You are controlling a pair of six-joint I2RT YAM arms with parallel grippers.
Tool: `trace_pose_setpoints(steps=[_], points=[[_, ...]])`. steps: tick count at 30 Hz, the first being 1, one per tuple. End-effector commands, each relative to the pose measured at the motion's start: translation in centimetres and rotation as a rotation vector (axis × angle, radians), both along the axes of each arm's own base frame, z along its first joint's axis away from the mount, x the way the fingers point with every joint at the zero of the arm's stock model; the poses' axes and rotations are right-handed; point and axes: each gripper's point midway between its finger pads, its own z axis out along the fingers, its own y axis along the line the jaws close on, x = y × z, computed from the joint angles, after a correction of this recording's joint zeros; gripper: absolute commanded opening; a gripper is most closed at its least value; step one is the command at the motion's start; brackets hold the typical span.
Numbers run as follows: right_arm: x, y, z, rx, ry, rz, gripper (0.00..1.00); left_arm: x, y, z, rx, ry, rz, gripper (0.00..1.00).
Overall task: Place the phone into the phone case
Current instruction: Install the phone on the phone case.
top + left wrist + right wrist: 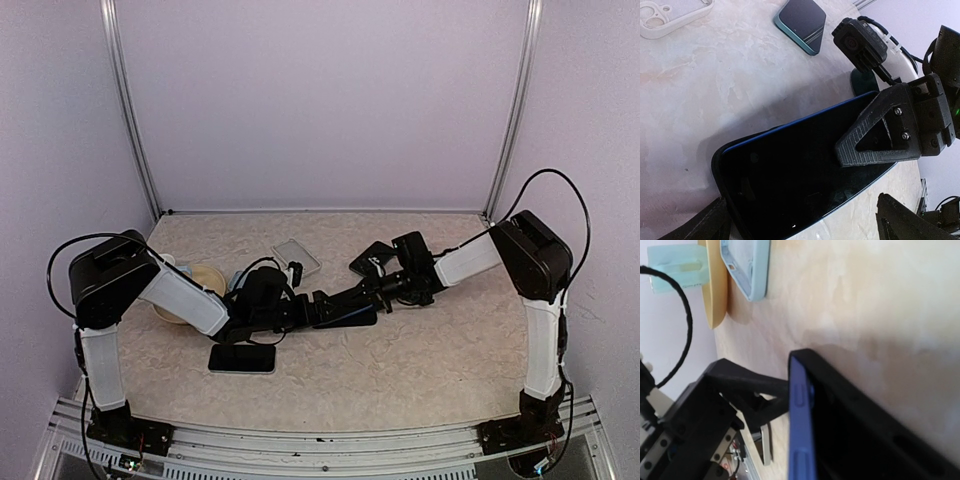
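The right pincer (850,147) grips the blue-edged, dark-screened phone (790,175) between its fingers, seemingly seating it in the black phone case (720,160) beneath. The left pincer (800,225), spread wide, straddles the case's end on the marbled beige table (715,85).
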Motion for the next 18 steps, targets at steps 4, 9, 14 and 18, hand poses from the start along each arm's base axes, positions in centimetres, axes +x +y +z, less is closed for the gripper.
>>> trace_pose_setpoints(steps=[4,9,14,18], points=[[-3.1,1.8,-4.4,-0.071,0.080,0.014,0.00,-0.6,-1.3,0.4,-0.040,0.002,-0.041,0.99],[-3.3,1.9,-4.3,-0.043,0.084,0.016,0.00,-0.8,-1.0,0.5,-0.051,-0.002,-0.044,0.99],[-3.6,2.0,-4.3,-0.010,0.084,0.020,0.00,-1.1,-0.9,0.9,-0.076,-0.007,-0.056,0.99],[-3.5,2.0,-3.5,0.013,0.056,0.021,0.00,-0.5,0.0,1.5,-0.082,-0.019,-0.034,0.99]])
